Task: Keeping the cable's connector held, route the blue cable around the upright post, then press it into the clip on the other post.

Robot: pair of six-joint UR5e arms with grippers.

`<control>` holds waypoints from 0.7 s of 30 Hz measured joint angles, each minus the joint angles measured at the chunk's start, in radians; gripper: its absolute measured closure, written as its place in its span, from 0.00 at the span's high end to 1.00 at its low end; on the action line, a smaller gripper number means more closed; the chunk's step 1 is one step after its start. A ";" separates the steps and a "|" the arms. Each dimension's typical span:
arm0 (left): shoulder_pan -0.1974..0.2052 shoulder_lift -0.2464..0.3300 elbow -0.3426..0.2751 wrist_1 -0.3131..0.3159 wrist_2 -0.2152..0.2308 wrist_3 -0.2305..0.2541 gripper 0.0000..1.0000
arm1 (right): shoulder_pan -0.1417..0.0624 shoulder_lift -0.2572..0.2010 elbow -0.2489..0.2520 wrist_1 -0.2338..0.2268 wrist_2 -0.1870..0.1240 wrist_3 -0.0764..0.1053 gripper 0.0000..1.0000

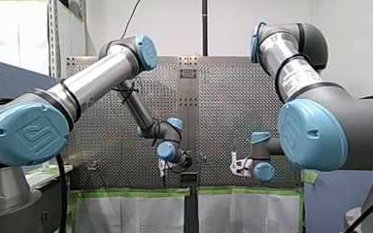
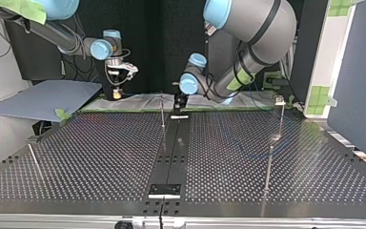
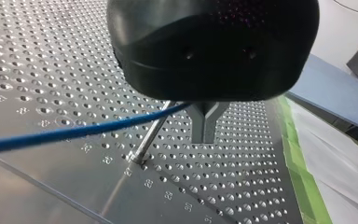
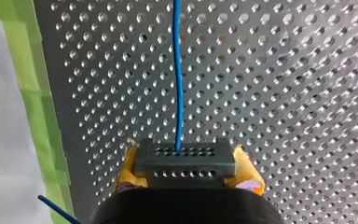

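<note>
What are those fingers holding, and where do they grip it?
My right fingers clamp the connector by its sides; my left fingers seem shut on the cable partway along.

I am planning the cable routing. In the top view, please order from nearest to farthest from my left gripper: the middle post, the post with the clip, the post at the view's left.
From my left gripper:
1. Middle post, close beside it.
2. Post with the clip, at the view's right.
3. Left post, at the view's left, nearer the camera.
</note>
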 joint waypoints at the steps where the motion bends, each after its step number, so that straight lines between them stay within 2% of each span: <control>1: 0.001 0.000 0.000 0.001 0.004 -0.003 0.00 | -0.003 0.000 -0.001 0.003 0.000 0.001 0.00; 13: 0.020 -0.001 0.031 0.028 0.075 -0.075 0.00 | -0.023 0.000 -0.025 0.026 -0.001 0.000 0.00; 21: 0.035 -0.001 0.041 0.029 0.094 -0.088 0.00 | -0.027 0.000 -0.055 0.041 -0.002 -0.002 0.00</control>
